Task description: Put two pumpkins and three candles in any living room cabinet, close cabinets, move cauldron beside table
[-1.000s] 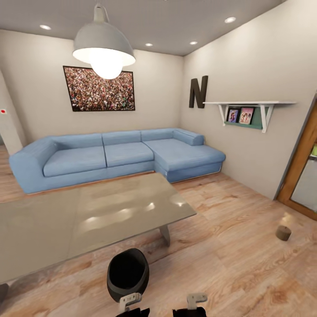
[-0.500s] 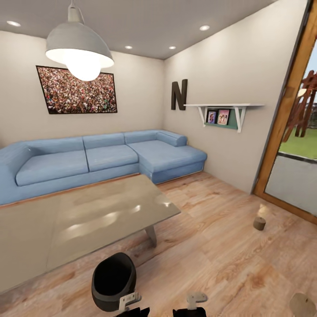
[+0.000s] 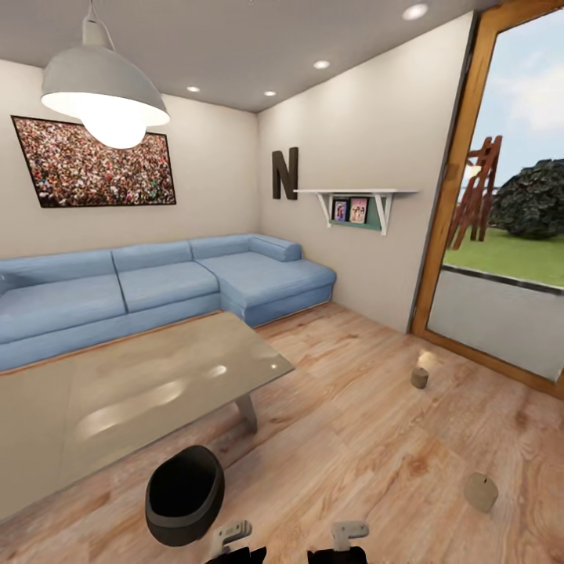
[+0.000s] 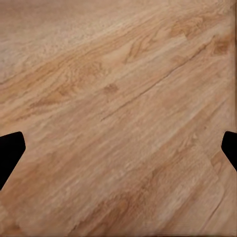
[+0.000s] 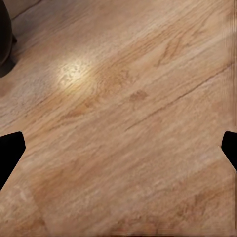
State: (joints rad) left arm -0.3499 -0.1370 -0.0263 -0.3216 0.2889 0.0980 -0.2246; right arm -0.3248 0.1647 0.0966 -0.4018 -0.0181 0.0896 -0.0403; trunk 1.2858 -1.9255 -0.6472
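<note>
The black cauldron (image 3: 184,495) stands on the wood floor beside the near corner of the glass-topped table (image 3: 141,384), just left of my arms. Its dark side also edges the right wrist view (image 5: 4,39). Two tan candles rest on the floor to the right: one (image 3: 420,377) near the glass door, one (image 3: 480,492) closer to me. My left gripper (image 4: 118,148) and right gripper (image 5: 118,150) both hang open over bare floorboards with nothing between the fingers. The pumpkins and the cabinet are out of view.
A blue corner sofa (image 3: 157,286) lines the far wall behind the table. At the right stands a wood-framed glass door (image 3: 501,313). A white shelf (image 3: 352,196) is fixed to the right wall, and a pendant lamp (image 3: 102,86) hangs over the table.
The camera has turned to the right, so the whole room slid left in the picture. The glass door and a second, nearer candle came into view. Nothing was grasped or let go.
</note>
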